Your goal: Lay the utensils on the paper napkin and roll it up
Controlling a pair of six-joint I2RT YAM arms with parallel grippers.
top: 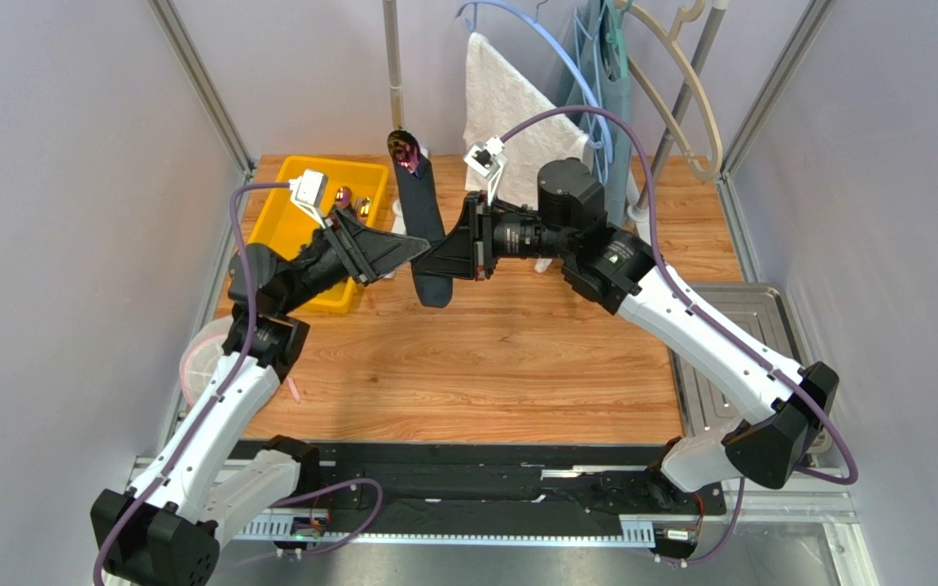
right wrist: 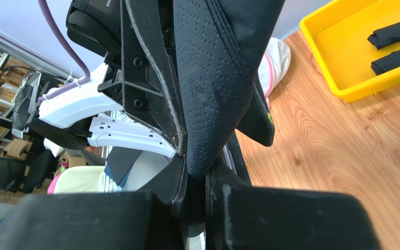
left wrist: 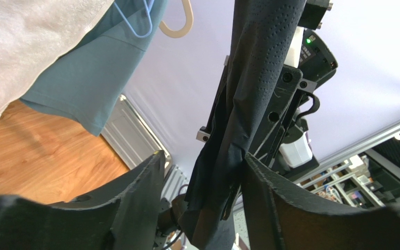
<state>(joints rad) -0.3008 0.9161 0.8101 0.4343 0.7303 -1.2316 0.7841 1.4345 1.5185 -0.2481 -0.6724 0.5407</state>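
The paper napkin (top: 423,232) is a long black roll held up in the air over the back of the table. One utensil's shiny purple head (top: 404,151) sticks out of its top end. My right gripper (top: 447,259) is shut on the roll's lower part; in the right wrist view the napkin (right wrist: 217,78) is pinched between the fingers of that gripper (right wrist: 205,179). My left gripper (top: 419,248) is open on the other side. In the left wrist view the roll (left wrist: 249,94) hangs between its spread fingers (left wrist: 139,192), close to the right one.
A yellow bin (top: 278,226) at the back left holds two black rolls (right wrist: 395,32). A white towel (top: 505,98), a grey-blue garment (left wrist: 87,78) and hangers hang at the back. A metal tray (top: 749,324) lies right. A white and pink object (top: 199,366) sits at the left edge.
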